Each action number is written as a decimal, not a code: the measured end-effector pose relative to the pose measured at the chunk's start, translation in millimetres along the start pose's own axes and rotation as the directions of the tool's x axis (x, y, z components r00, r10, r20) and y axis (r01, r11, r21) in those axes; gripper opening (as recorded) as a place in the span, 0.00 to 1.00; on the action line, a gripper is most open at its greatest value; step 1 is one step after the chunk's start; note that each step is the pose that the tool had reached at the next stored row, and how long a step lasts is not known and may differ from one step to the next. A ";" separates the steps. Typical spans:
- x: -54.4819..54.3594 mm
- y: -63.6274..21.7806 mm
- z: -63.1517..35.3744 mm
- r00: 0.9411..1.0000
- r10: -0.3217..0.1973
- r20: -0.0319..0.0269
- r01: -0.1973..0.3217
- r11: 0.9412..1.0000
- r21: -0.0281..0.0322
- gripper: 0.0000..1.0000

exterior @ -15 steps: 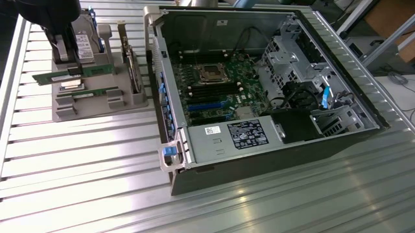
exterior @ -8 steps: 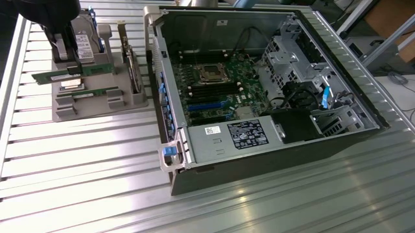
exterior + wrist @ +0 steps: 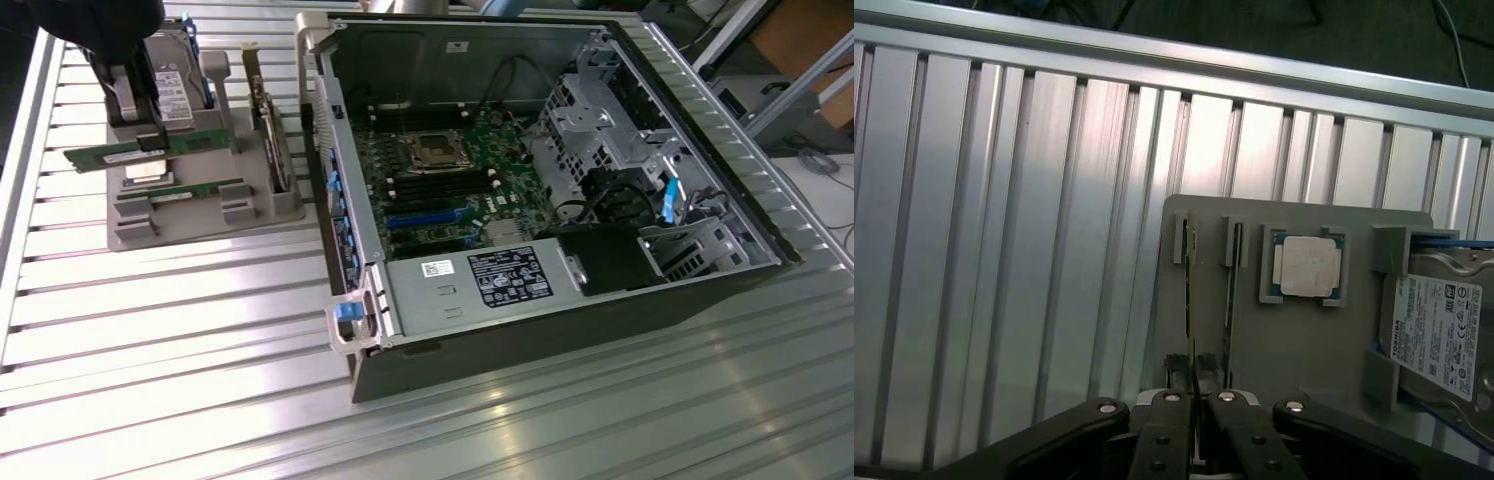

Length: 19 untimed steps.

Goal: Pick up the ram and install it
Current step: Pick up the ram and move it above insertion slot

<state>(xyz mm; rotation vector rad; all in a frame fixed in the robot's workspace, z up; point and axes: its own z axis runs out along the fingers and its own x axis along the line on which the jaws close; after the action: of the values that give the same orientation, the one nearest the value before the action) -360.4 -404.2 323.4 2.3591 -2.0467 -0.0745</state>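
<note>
Jaws: nearly together, pinched on the long upper edge of one ram (image 3: 100, 158) at about mid-length. The gripper (image 3: 1191, 365) sits low over the grey holder (image 3: 1304, 340).

Item: ram, a thin green board stick standing on edge. A second stick (image 3: 1230, 300) stands just beside it, between it and the CPU chip (image 3: 1306, 265). In the exterior view one end reaches past the holder's edge toward the exterior view's left (whether it is clear of its slot cannot be told).

Handling, judged: light, stiff and thin. Probably fragile at the chips and along the contact edge, and the smooth faces could twist in a narrow pinch.

Hold, judged: flat faces near the middle of the upper edge, so that it hangs level (contacts left untouched).

Nearby: open computer case (image 3: 694, 180), well apart toward the exterior view's right.
</note>
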 end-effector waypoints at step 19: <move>-0.2 0.4 -8.1 1.000 0.000 0.000 0.000 1.000 0.000 0.13</move>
<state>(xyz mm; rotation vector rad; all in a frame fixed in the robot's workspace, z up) -360.4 -404.2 331.5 2.3592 -2.0467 -0.0745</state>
